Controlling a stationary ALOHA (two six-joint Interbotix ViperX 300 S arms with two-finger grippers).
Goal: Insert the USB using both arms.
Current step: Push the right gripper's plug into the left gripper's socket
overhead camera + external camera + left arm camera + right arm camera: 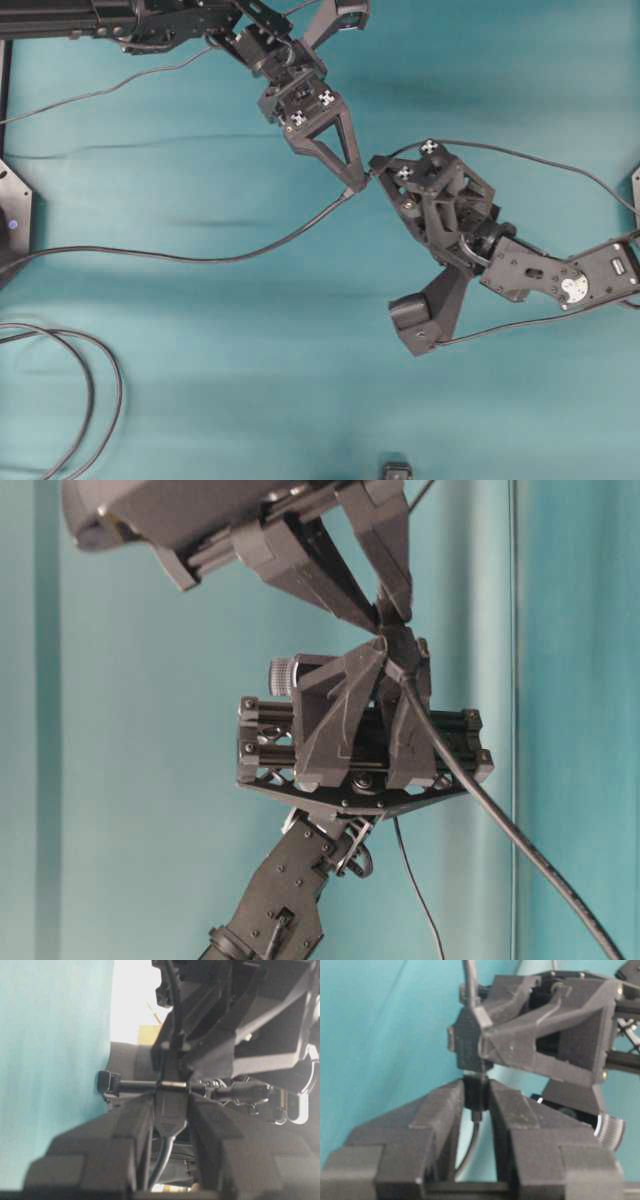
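Teal cloth (pixel 200 330) across the whole table, with a slack cable loop (pixel 90 380) lying at the far left. Rightward along the thin dark cable (pixel 200 258), up off the cloth to the left gripper (pixel 352 187): clamped shut on the USB (pixel 171 1105), body pinched between both fingers, silvery tip poking out in front. Meets the right gripper (pixel 375 166) tip to tip in mid-air near the middle of the table. Likewise closed, this one on the black socket end (pixel 474 1095) of the other cable.

Looks like the mating step itself, with a band of bare metal showing at the joint in the left wrist view, so probably not seated home. For a clean finish: line both connectors up on one axis, push straight along it, brace the socket firmly with the right side, and avoid any twist that could lever the plug sideways in the fingers. Watch for the trailing cable tugging the plug off line.

No box, tray or bin anywhere in view; only the socket's mouth as a receptacle, taking the metal tip to a depth impossible to tell.
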